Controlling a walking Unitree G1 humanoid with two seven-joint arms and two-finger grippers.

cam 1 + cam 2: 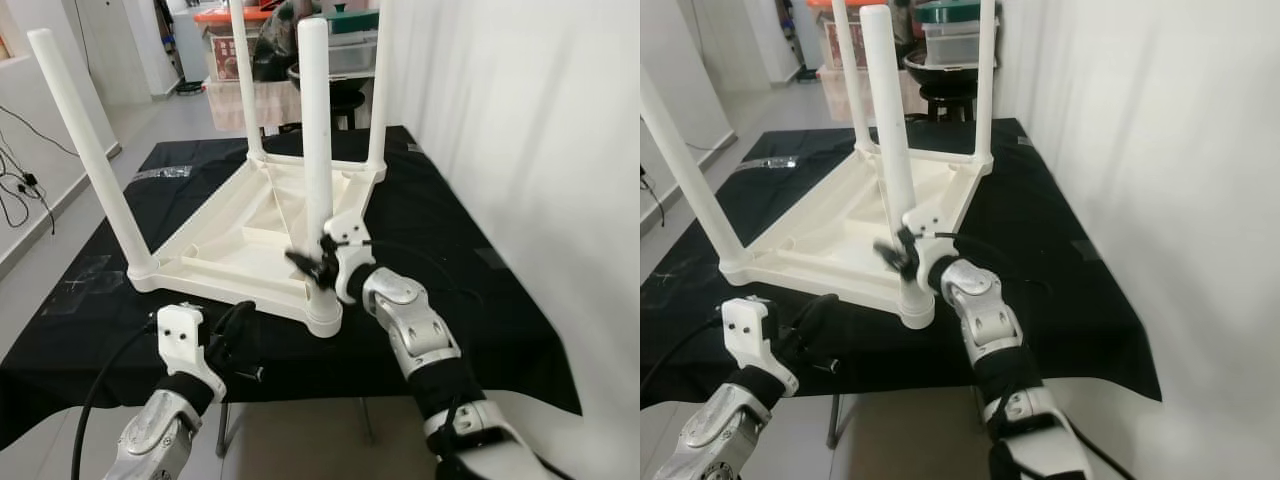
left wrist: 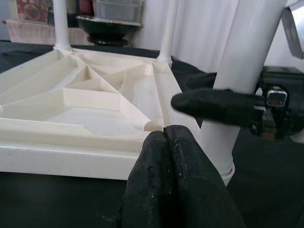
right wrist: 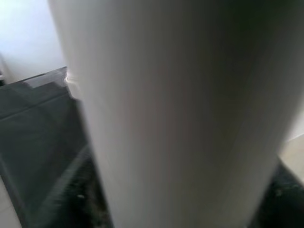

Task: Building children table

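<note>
- Seating the near right leg point(image 1: 314, 130) into its corner socket point(image 1: 325, 318) was judged to be the step in hand; the white children's table point(image 1: 245, 240) lay upside down on the black-covered surface point(image 1: 480, 290), all four legs standing up from its corners.
- Right gripper point(image 1: 318, 262) was found low on that leg, just above the socket, its fingers point(image 2: 213, 104) closed around the shaft and holding it; the right wrist view showed the white shaft pressed close to the camera.
- Left gripper point(image 1: 232, 325) hovered over the near edge of the surface, just short of the table frame, its fingers point(image 2: 178, 185) pressed together and holding nothing.
- Recommendation: keep the leg upright while pressing or turning it, since a tilt at the socket would likely bind the joint. From these pictures it could not be told whether the leg was fully home.
- Recommendation: a grip this low gives little leverage, so force should run straight down the shaft rather than sideways.
- Recommendation: the idle left gripper could brace the frame's near rail point(image 1: 225, 290), as the light plastic top would probably slide on the cloth.
- Risk noted: the worked corner sat near the front edge of the surface, so any shove toward the robot could carry it off.
</note>
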